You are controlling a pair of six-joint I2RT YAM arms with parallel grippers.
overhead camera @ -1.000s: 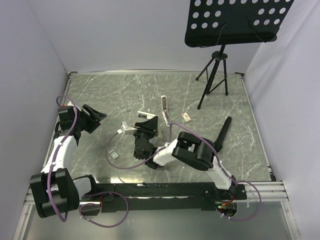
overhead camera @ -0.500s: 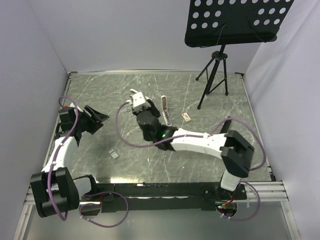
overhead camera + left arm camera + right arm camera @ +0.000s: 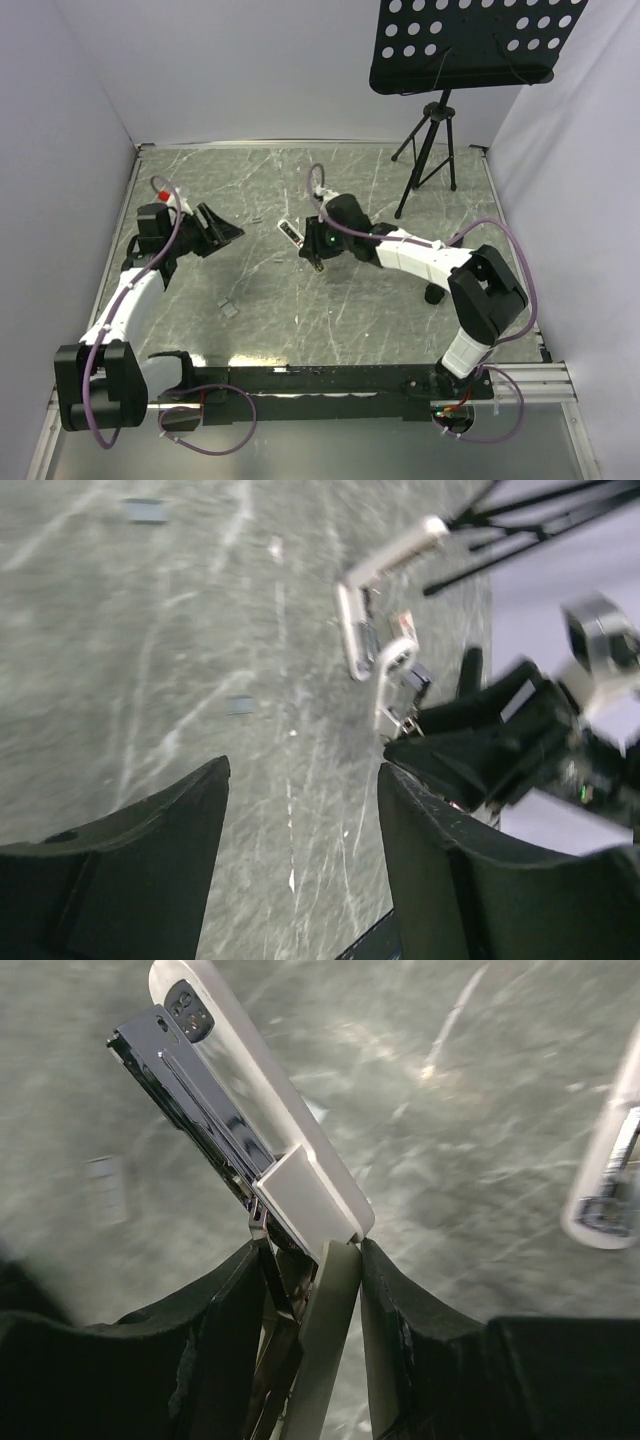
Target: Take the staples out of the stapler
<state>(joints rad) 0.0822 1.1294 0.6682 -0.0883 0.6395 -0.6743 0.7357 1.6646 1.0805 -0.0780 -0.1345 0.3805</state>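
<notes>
My right gripper [image 3: 312,254] is shut on the cream-white stapler [image 3: 291,233] near the middle of the table. In the right wrist view its fingers [image 3: 232,1305] clamp the stapler's cream body [image 3: 300,1195], and the hinged arm and silvery rail [image 3: 190,1095] stand open beyond them. A second cream bar [image 3: 603,1175] lies at the right edge. Small grey staple strips [image 3: 228,308] lie on the table, and also show in the left wrist view [image 3: 240,705]. My left gripper [image 3: 222,230] is open and empty, left of the stapler [image 3: 378,645].
A black tripod stand [image 3: 428,150] with a perforated black tray [image 3: 470,40] stands at the back right. White walls close in the marbled grey table [image 3: 200,180] on three sides. Another small grey strip [image 3: 257,216] lies between the grippers.
My right arm has turned its gripper well round and lowered it a little, carrying the stapler with it. My left gripper has moved right and forward towards the middle, still open.
</notes>
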